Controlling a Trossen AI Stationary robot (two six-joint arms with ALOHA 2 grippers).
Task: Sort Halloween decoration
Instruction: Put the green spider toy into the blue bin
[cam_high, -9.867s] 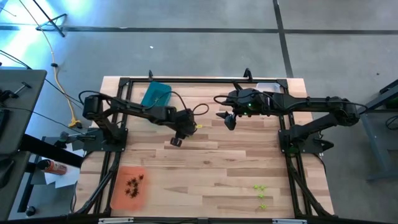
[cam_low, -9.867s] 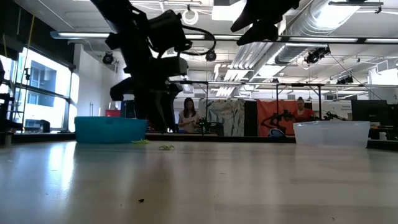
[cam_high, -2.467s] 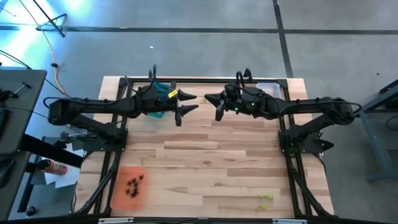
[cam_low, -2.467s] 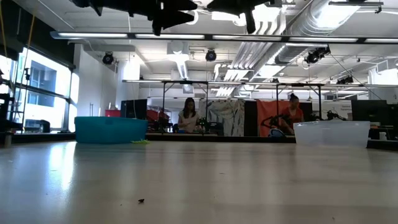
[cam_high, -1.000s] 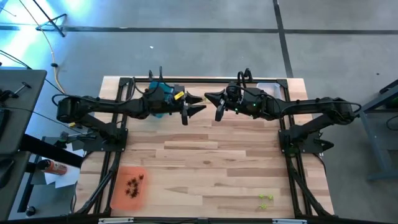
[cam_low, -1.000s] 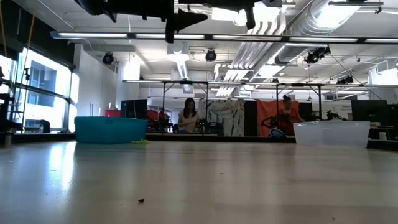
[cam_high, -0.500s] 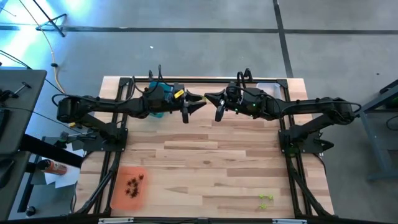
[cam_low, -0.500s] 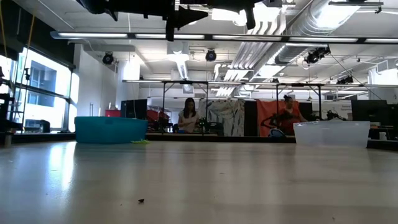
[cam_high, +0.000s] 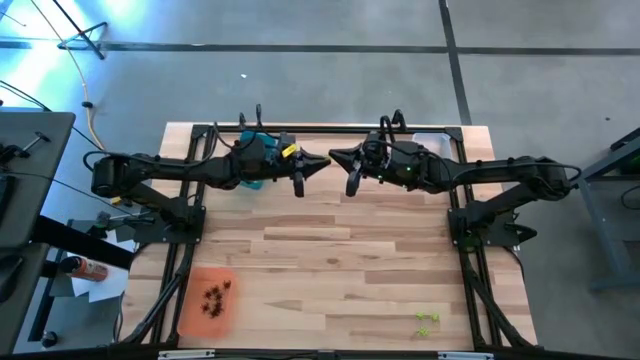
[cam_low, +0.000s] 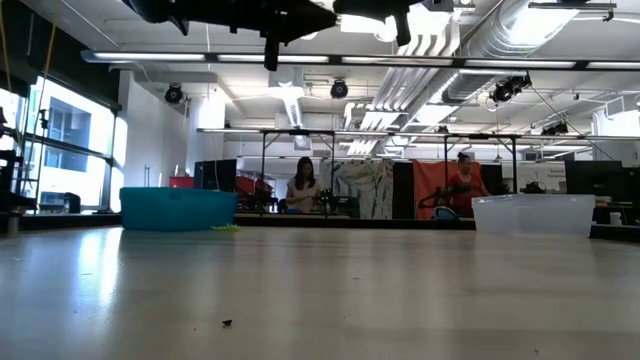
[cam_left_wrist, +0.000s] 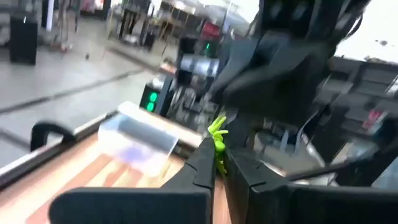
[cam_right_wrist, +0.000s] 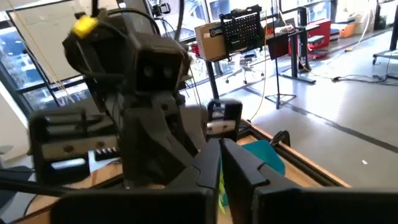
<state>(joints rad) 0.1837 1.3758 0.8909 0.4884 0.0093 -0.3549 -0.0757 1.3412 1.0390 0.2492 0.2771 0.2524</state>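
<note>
We read this as a mid-air handover of a lime green trinket (cam_left_wrist: 217, 140). Both arms are raised over the 12 o'clock part of the worktop (cam_high: 340, 260), tips meeting near its centre line. The left end effector (cam_high: 318, 163) is closed on the green trinket, which sticks up between its fingertips in the left wrist view. The right end effector (cam_high: 338, 158) is closed too, and a green sliver shows between its fingers (cam_right_wrist: 209, 168) in the right wrist view, so it looks pinched from both sides; we cannot tell which arm carries the load.

Next move, as we judge it: one end effector must let go while the other keeps a firm pinch, then carry the piece to its tray. The trinket is tiny, so a slip here would drop it onto the worktop.

Containers:
- orange tray (cam_high: 207, 300) at 7 o'clock, holding a cluster of dark trinkets (cam_high: 216, 297).
- teal tray (cam_low: 178, 208) at 11 o'clock, mostly under the left arm in the high view; contents not visible.
- clear tray (cam_low: 533, 213) at 1 o'clock, holding something purple.

Loose green trinkets (cam_high: 426, 322) lie on the bare worktop at 5 o'clock, well apart from every tray. Something purple is visible in the clear tray. Sorting looks unfinished.
</note>
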